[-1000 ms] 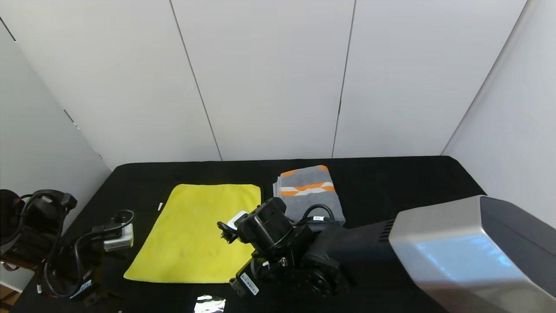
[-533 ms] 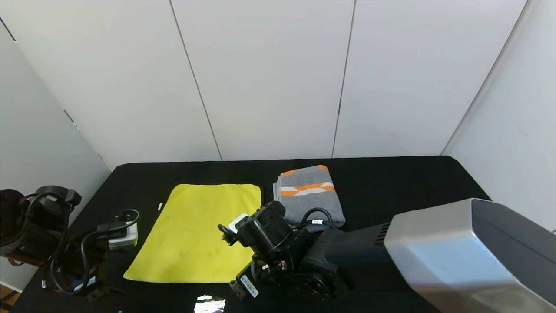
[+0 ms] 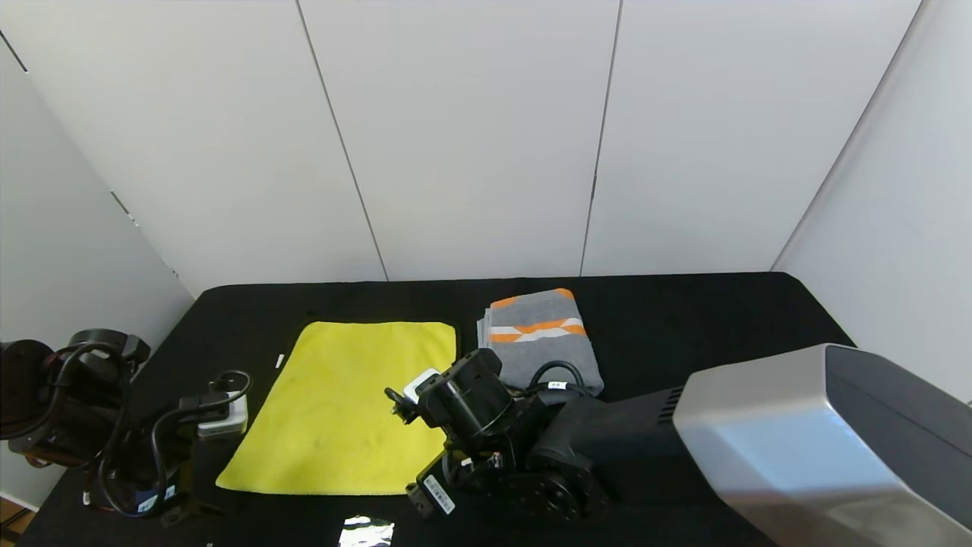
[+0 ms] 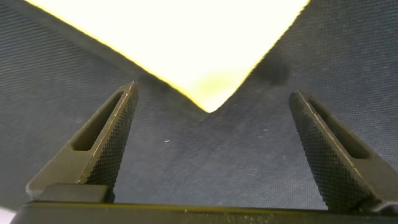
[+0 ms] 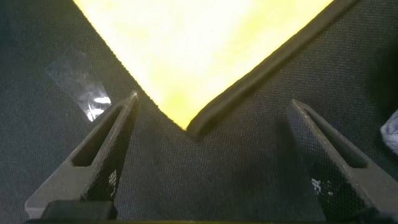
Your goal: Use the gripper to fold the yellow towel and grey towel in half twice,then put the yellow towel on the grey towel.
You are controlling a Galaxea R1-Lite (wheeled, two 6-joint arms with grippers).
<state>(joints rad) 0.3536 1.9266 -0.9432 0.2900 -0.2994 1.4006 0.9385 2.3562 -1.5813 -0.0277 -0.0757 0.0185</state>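
1. At the table's near edge, the left gripper [image 4: 211, 146] and right gripper [image 5: 208, 152] both stand spread wide, each aimed at a near corner of the yellow towel [image 3: 349, 406], holding nothing.
2. Soft, light and floppy by the look of it, that towel lies flat; its near corners seem the best places to pinch.
3. Farther back, the grey towel [image 3: 541, 334] sits already folded.
4. Since a second ago, the left arm has edged toward the towel.
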